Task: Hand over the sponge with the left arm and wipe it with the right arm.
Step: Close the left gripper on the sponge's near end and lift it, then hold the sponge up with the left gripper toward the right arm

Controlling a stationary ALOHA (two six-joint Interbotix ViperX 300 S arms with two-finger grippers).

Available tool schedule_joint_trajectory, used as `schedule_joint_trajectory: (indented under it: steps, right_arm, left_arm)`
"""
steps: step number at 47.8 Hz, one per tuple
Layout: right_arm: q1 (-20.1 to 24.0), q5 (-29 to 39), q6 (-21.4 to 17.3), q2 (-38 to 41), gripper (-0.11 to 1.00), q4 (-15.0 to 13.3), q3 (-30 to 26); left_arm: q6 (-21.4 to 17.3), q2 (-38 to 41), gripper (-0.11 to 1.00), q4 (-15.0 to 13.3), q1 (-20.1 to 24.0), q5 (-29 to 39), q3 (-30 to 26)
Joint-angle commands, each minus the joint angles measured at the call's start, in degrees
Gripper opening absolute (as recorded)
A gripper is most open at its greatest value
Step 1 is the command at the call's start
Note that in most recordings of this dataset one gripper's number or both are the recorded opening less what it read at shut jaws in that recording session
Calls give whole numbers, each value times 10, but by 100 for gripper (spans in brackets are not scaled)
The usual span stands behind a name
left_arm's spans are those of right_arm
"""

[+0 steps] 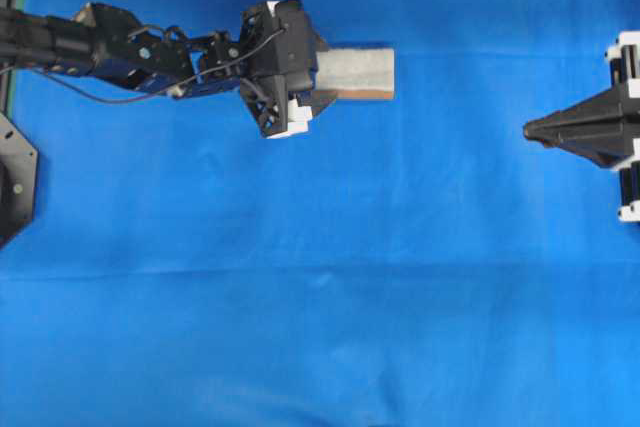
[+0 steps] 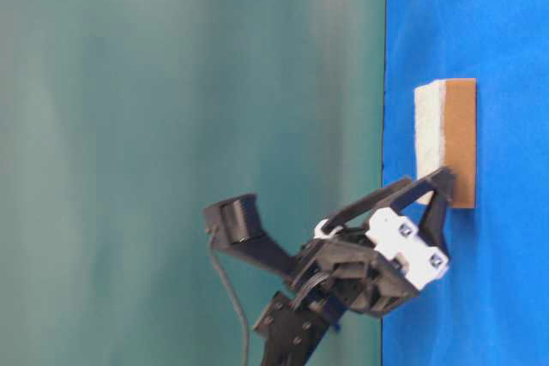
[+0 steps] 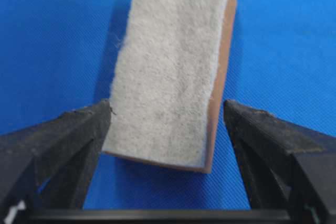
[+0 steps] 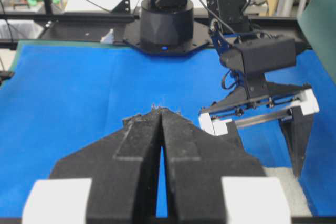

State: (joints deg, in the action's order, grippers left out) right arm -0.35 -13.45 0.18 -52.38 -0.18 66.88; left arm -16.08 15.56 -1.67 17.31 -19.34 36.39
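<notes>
The sponge is lying flat on the blue cloth in the upper middle of the overhead frame, pale side up. The left gripper is straddling its near end with jaws spread wide — not clamping it. At the right edge, the right gripper is sitting pinched closed — holding nothing.

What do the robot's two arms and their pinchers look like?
Both arms are black and jointed. The left arm has thin black cables looping along it, and its gripper has white trim and two pointed black fingers. A boxy black camera sits on its wrist. The right gripper is the same black wedge shape, narrowing to a point, with white blocks at its base.
</notes>
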Motion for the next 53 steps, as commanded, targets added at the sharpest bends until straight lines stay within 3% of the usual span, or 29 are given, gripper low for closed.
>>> schedule_joint_trajectory:
  steps: [1,22,28,31,40,53]
  right_arm:
    - [-1,-3,1,4,1,1,-12]
    - [-2,-3,1,9,1,1,-11]
    - [-2,-3,1,10,1,0,-11]
    - [-2,-3,1,11,1,1,-11]
    - [-2,-3,1,13,1,1,-11]
    - [-4,4,1,21,1,1,-11]
  left_arm:
    - [0,4,93,1,0,7,-17]
    - [0,14,94,0,6,11,-22]
    - [16,10,93,0,6,21,-28]
    - [16,7,85,1,5,34,-30]
    - [10,-8,41,1,4,81,-33]
    - [40,-75,39,1,-21,159,-33]
